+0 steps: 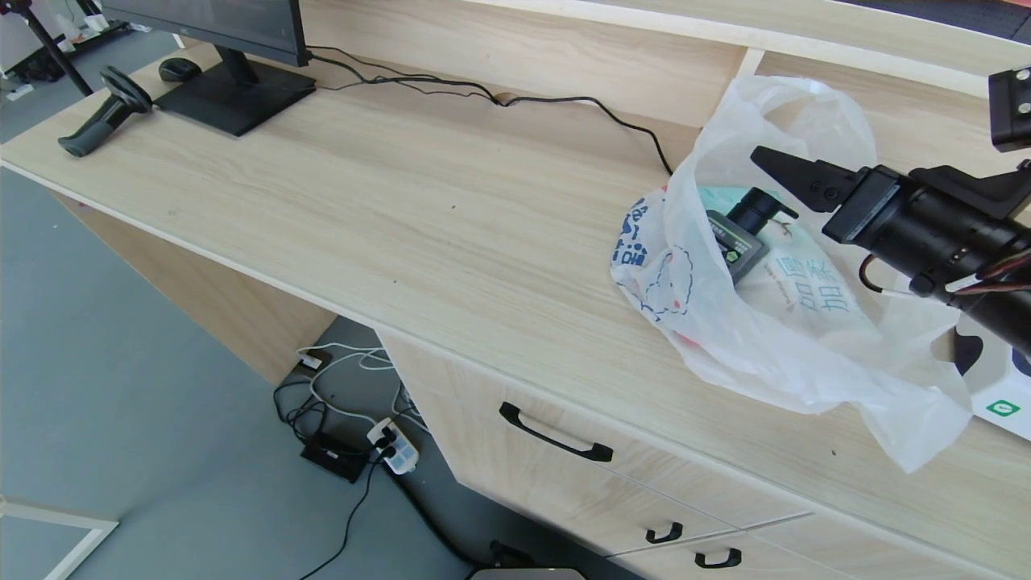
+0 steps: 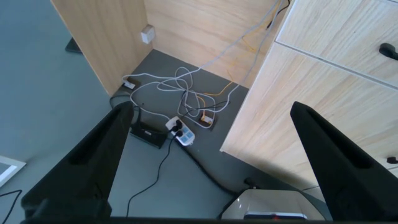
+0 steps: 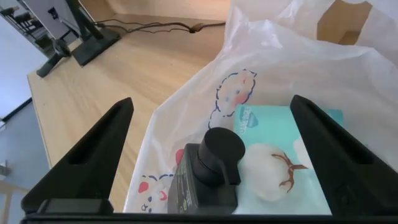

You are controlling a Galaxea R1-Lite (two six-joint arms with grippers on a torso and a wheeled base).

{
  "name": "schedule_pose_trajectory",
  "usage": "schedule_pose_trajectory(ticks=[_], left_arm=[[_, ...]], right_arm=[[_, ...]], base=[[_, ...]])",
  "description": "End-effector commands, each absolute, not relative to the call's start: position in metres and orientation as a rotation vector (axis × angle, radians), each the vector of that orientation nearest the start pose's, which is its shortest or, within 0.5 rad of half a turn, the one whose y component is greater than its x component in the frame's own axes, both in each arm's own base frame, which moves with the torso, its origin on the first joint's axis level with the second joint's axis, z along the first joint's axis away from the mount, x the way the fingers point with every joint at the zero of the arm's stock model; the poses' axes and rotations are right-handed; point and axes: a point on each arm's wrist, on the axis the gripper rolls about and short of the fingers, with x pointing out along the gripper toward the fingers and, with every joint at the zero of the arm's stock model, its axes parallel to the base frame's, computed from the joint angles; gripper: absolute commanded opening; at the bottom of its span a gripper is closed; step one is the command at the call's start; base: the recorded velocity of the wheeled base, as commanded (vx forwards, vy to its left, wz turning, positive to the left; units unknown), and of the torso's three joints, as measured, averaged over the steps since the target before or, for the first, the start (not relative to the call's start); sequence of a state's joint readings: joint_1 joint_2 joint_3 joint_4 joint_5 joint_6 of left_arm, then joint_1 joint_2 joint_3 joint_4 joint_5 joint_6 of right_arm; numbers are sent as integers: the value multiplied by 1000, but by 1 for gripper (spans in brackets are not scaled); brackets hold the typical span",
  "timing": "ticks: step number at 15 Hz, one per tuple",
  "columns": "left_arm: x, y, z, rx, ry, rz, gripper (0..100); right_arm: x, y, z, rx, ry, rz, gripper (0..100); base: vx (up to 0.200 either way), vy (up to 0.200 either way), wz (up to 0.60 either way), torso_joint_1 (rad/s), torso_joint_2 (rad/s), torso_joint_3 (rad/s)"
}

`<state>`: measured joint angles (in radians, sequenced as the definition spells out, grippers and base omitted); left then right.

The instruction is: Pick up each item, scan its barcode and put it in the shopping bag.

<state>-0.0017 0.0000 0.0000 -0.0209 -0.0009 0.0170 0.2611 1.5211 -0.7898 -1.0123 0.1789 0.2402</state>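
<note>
- The shopping bag [image 1: 805, 370], thin white plastic with printed figures, lay slumped on the wooden counter [image 1: 403, 209] at the right of the head view, its mouth open toward the upper right.
- Inside the bag, a dark bottle [image 1: 737, 238] with a black cap lay tilted. It rested on a teal and white pack with green print [image 1: 813, 286].
- The right gripper [image 3: 211, 102] hung over the bag's mouth at the right edge of the head view. Its fingers were spread wide and held nothing. In the right wrist view the bottle's cap showed in the gap between them, lower down and apart from both.
- The left gripper [image 2: 211, 109] was low, over the grey floor beside the cabinet. Its fingers were also spread and gripped nothing.
- A black handheld scanner [image 1: 105, 113] lay on the counter at the upper left of the head view, near a monitor [image 1: 217, 24] on its stand and a dark mouse [image 1: 179, 69], well apart from the bag.
- A black cable [image 1: 564, 101] ran from the monitor across the back of the counter toward the bag.
- Drawers with a black handle [image 1: 556, 432] sat under the counter at lower centre. A white power strip [image 2: 182, 132] with tangled cords lay on the floor below.
</note>
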Motion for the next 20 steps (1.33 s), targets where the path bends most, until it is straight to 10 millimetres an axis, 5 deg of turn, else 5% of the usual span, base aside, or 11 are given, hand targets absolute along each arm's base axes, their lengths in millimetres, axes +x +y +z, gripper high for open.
schedule_pose_trajectory(ticks=[1, 4, 5, 9, 12, 17, 20], left_arm=[[-23, 0, 78, 17, -20, -1, 100], [-23, 0, 78, 17, -20, -3, 100], [-23, 0, 78, 17, -20, -1, 100], [-23, 0, 78, 17, -20, -3, 100], [-23, 0, 78, 17, -20, -3, 100], [-23, 0, 78, 17, -20, -3, 100], [-23, 0, 78, 17, -20, -1, 100]], right_arm=[[243, 69, 278, 245, -273, 473, 100], [203, 61, 285, 206, -330, 484, 100], [166, 56, 276, 163, -342, 501, 100], [61, 25, 196, 52, -207, 516, 100], [14, 10, 157, 34, -33, 559, 100], [-14, 0, 91, -16, 103, 543, 100], [-16, -3, 82, -46, 31, 340, 100]], base=[[0, 0, 0, 0, 0, 0], [0, 0, 0, 0, 0, 0], [0, 0, 0, 0, 0, 0], [0, 0, 0, 0, 0, 0], [0, 0, 0, 0, 0, 0], [0, 0, 0, 0, 0, 0], [0, 0, 0, 0, 0, 0]])
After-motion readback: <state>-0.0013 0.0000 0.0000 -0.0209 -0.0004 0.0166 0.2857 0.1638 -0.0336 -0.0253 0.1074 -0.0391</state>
